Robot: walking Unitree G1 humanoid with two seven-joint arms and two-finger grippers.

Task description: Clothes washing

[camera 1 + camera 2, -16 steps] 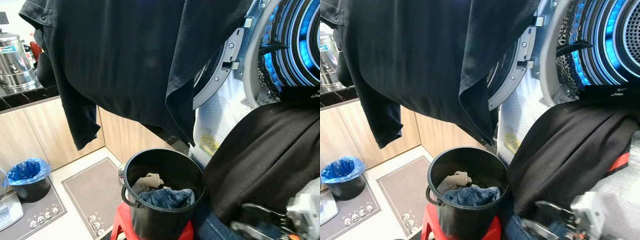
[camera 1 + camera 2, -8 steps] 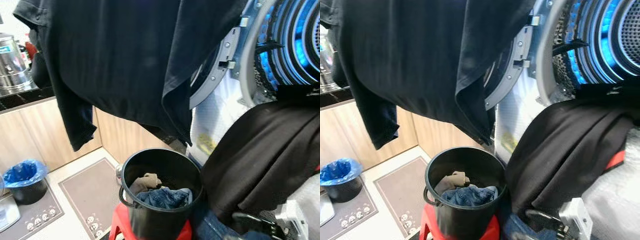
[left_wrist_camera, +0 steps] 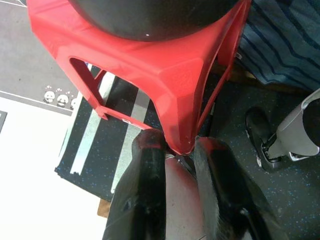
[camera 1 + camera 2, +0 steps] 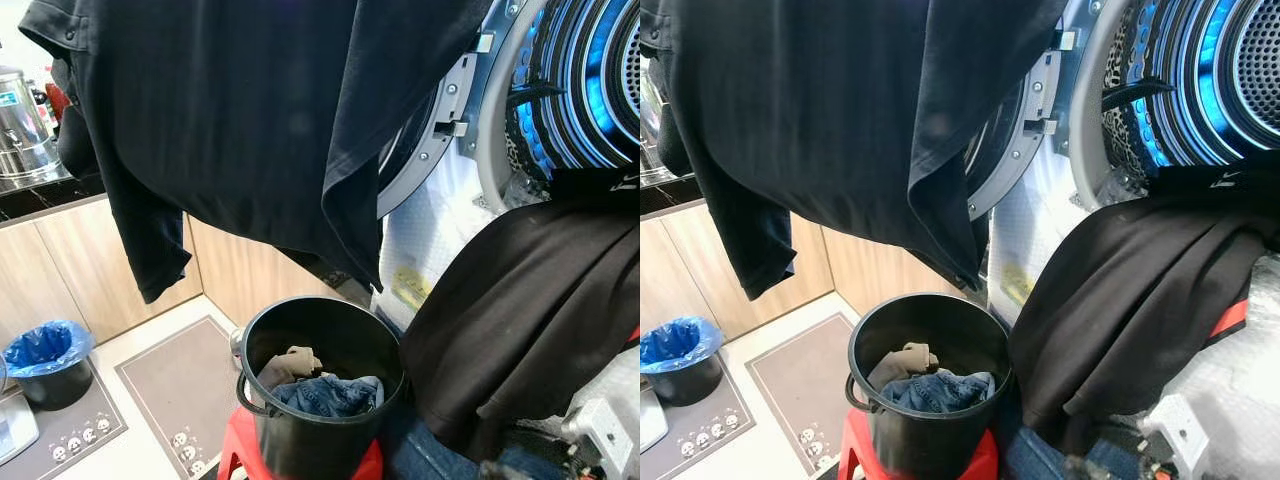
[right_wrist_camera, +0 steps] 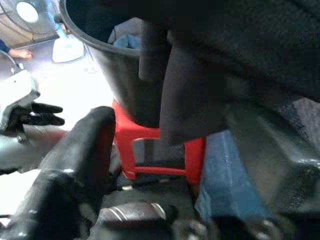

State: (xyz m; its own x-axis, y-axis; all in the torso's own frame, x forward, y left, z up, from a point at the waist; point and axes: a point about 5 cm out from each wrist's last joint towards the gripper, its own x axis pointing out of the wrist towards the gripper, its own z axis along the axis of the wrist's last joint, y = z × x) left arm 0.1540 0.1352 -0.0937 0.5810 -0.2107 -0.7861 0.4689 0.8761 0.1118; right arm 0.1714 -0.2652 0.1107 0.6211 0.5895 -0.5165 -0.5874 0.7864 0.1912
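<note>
Black garment [image 4: 530, 310] drapes out of the washer drum [image 4: 590, 90] over the door lip, half in. Right claw [image 5: 165, 165] has dropped lower than 1 s ago and hangs under the cloth; grip state can't tell. Left claw [image 3: 175, 150] idle, fingers apart, by the red stool [image 3: 165, 75]. Bucket [image 4: 320, 400] holds jeans [image 4: 330, 393]. Hanging black shirt [image 4: 260, 120] blocks the view.

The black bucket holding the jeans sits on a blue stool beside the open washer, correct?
Not quite: the stool is red, not blue, as the left eye view shows. The black bucket with the jeans does sit on it, beside the open washer.
</note>
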